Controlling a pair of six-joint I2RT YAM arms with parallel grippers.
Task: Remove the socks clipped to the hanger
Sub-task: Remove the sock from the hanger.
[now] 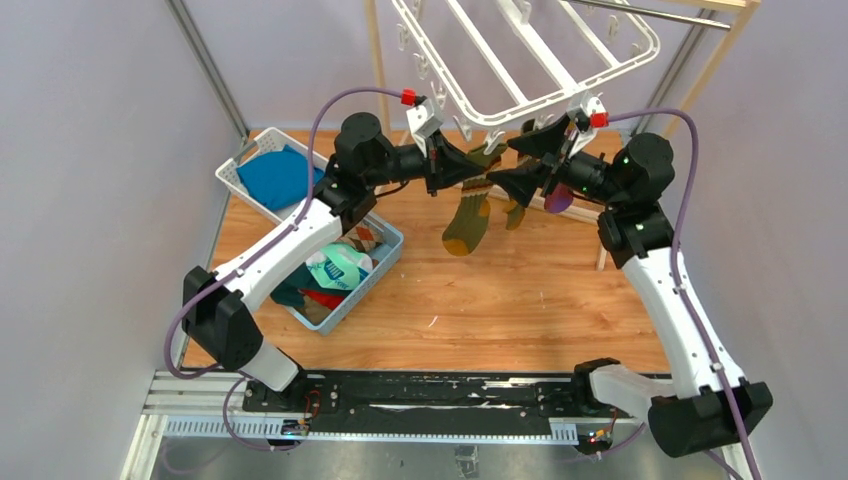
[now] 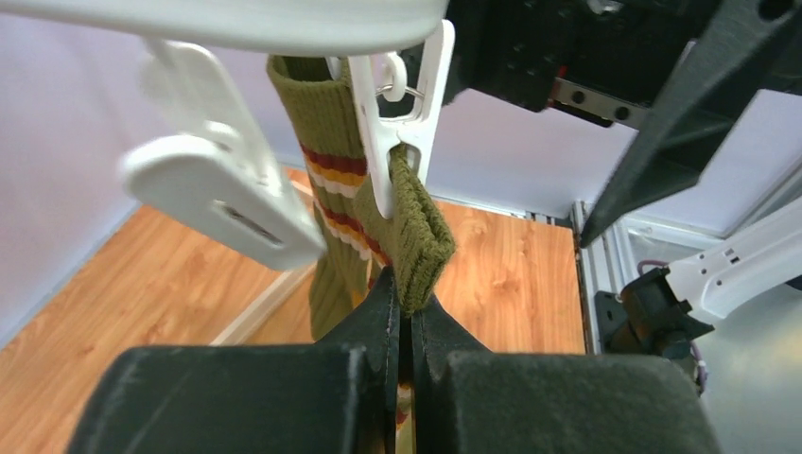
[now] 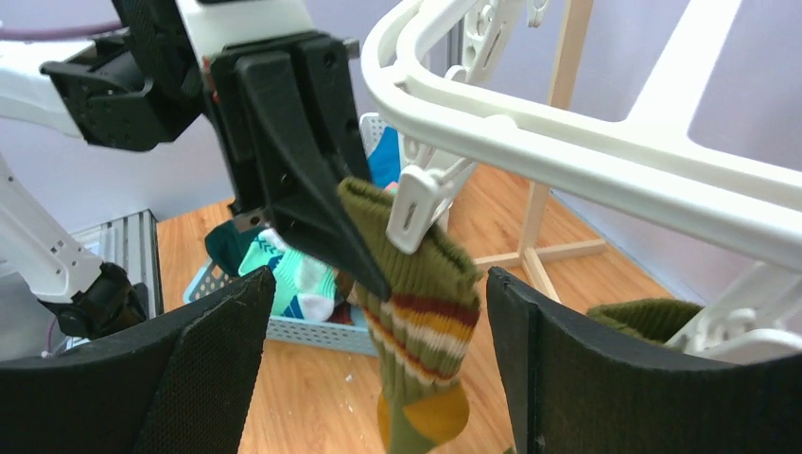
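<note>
Nearly vertical olive sock (image 1: 469, 214), toe downward.

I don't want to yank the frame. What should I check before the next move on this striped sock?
1. Grip: the left tool is shut on the cuff of the striped sock: ok.
2. Release: the clip pinches that cuff: not ok.
3. Opening: the right tool is wide open, with a finger on either side of the sock: ok.
4. Alignment of the right tool with the clip: cannot tell.
5. Clearance from the second olive sock, partly hidden behind a finger: cannot tell.
</note>
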